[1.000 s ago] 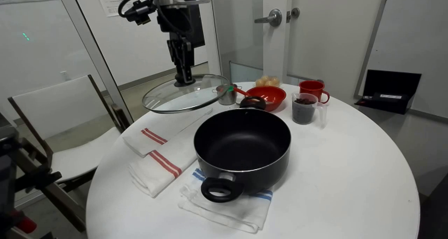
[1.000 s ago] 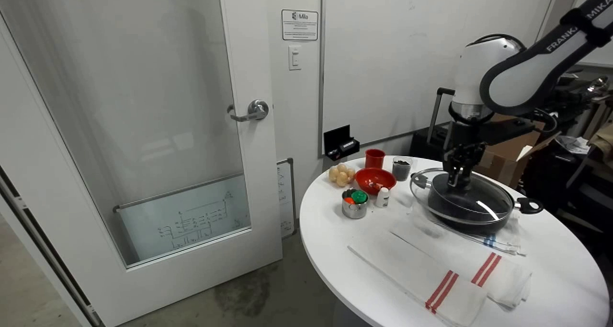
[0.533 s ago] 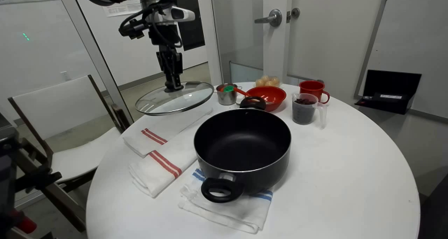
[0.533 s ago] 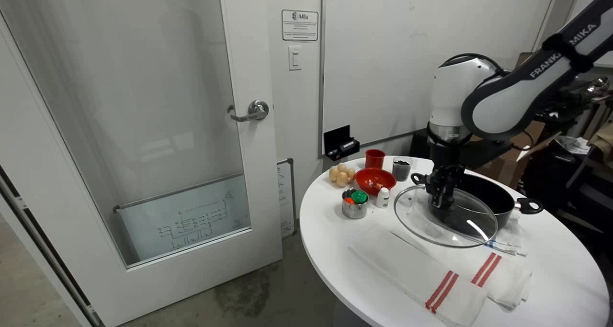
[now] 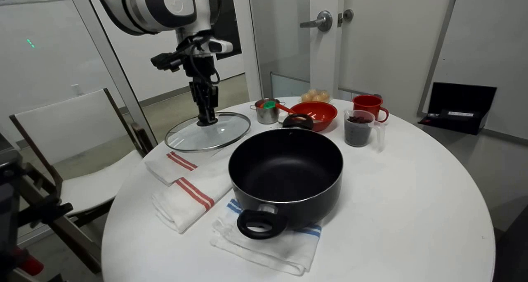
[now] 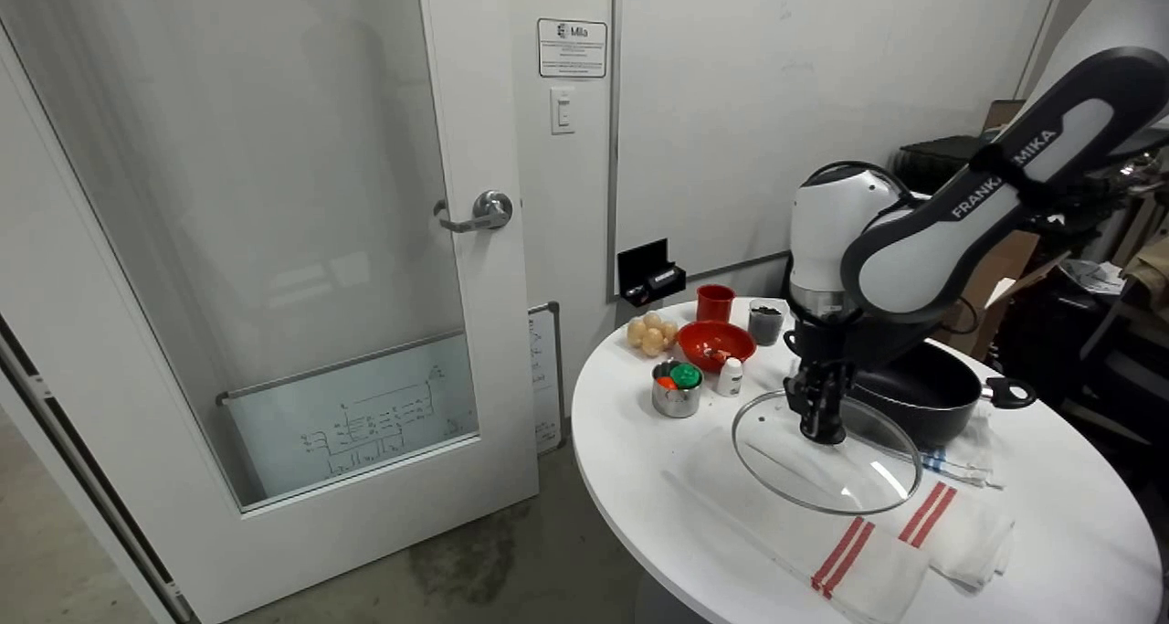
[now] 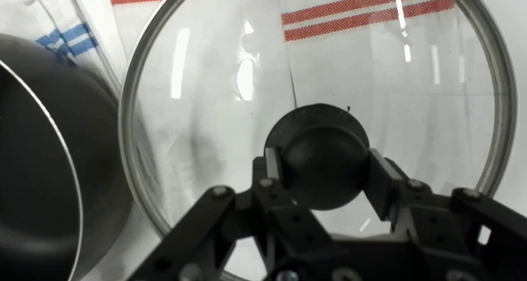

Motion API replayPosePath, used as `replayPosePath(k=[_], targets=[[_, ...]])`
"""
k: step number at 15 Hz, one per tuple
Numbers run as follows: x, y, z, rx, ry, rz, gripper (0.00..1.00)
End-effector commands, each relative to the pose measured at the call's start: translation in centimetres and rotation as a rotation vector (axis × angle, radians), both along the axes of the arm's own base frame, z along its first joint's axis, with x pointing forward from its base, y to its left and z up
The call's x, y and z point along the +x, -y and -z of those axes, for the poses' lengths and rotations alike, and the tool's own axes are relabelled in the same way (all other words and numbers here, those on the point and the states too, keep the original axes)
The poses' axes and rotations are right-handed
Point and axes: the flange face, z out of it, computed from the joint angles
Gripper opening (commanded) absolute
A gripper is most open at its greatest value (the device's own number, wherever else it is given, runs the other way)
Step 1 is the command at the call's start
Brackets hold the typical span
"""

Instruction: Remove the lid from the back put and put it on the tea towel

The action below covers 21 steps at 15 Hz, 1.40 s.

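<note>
The glass lid (image 5: 225,133) with a steel rim and black knob (image 7: 325,190) is off the pot; it also shows in an exterior view (image 6: 795,478). My gripper (image 5: 207,120) is shut on the knob, with a finger on each side of it in the wrist view (image 7: 323,161). The lid hangs roughly level over the white tea towel with red stripes (image 5: 181,209); the gap beneath is hard to judge. The towel lies folded on the table (image 6: 877,574). The uncovered black pot (image 5: 288,209) stands beside it, and its wall shows in the wrist view (image 7: 99,157).
The pot rests on a white towel with blue stripes (image 5: 264,253). Behind it are a red bowl (image 5: 315,110), a small metal pot (image 5: 268,116), a measuring cup (image 5: 357,133), a red mug (image 5: 367,103), and a white bottle (image 6: 730,377). A chair (image 5: 82,129) stands beside the round table.
The gripper, holding the lid, has moved away from above the pot and down over the red-striped towel. The pot and towels have stayed in place.
</note>
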Motion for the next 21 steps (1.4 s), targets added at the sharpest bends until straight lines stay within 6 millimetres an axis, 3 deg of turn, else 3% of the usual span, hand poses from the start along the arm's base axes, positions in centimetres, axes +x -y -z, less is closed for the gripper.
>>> replayPosePath(k=[1, 9, 19, 20, 21], targets=[[1.0, -0.6, 1.5, 0.047, 0.008, 0.011, 0.25], [0.7, 0.1, 4.7, 0.099, 0.032, 0.057, 0.25], [-0.1, 0.6, 8.3, 0.016, 0.083, 0.004, 0.25], [-0.1, 0.4, 8.0, 0.006, 0.093, -0.006, 0.6], [-0.2, 0.2, 7.9, 0.001, 0.101, -0.014, 0.76]])
